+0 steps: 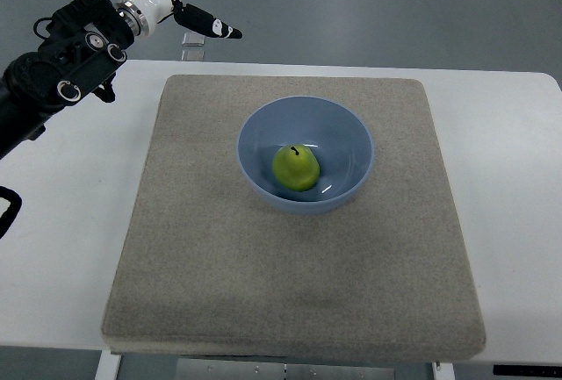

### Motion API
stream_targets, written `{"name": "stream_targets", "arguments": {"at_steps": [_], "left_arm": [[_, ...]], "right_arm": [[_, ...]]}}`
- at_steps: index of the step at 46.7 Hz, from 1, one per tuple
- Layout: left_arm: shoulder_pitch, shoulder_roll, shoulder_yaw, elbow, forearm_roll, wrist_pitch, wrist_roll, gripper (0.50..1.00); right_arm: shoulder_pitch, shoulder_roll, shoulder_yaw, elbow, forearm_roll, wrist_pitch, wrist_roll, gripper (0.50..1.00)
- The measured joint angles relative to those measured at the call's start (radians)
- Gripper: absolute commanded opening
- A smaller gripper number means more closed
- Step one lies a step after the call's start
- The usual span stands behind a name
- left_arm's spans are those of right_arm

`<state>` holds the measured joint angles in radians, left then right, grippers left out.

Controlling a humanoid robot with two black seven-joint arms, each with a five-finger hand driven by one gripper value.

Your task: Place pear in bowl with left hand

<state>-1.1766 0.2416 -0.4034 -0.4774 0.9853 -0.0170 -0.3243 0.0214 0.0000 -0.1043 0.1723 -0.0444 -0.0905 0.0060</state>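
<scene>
Table (79, 248): one, white, carrying everything. On it one grey mat (211, 283), square, covering most of the top.

Bowl (351, 130): one, pale blue, upright, sitting on the mat a little behind mat centre. Landmark for the rest.

Left arm enters from the left edge, up and to the left of the bowl, well apart from it. Left hand (204, 18) sits beyond the table's far edge, fingers loosely extended and holding nothing (only two or three dark-tipped fingers show, so the spread is a partial read).

Pear (295, 169): one, green, inside the bowl on its floor, stem end pointing away from the camera, long axis roughly along that line. From the hand it lies down and to the right.

Judgement: placement looks complete; no grasp remains to make. Right arm not seen.
</scene>
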Motion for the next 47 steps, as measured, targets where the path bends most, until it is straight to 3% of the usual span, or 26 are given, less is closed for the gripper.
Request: {"name": "stream_targets", "arguments": {"at_steps": [6,26,32,36,47], "left_arm": [[0.008,-0.045,0.0,0.071,-0.103,0.019,0.003,0.988],[0.049,-0.092,-0.002,0.114,-0.483,0.033,0.01,0.986],[0.049,-0.108,-0.006,0.132,-0.574,0.034,0.055,0.981],[0.049,-0.11,-0.01,0.133,-0.673,0.063,0.084,0.981],[0.052,-0.12,-0.011,0.13,-0.906,0.118,0.089,0.984]], "right_arm": [[0.0,0.0,0.0,0.0,0.0,0.0,0.0,0.924],[0.0,0.0,0.0,0.0,0.0,0.0,0.0,0.924],[0.0,0.0,0.0,0.0,0.0,0.0,0.0,0.924],[0.0,0.0,0.0,0.0,0.0,0.0,0.0,0.924],[0.0,0.0,0.0,0.001,0.0,0.0,0.0,0.924]]}}
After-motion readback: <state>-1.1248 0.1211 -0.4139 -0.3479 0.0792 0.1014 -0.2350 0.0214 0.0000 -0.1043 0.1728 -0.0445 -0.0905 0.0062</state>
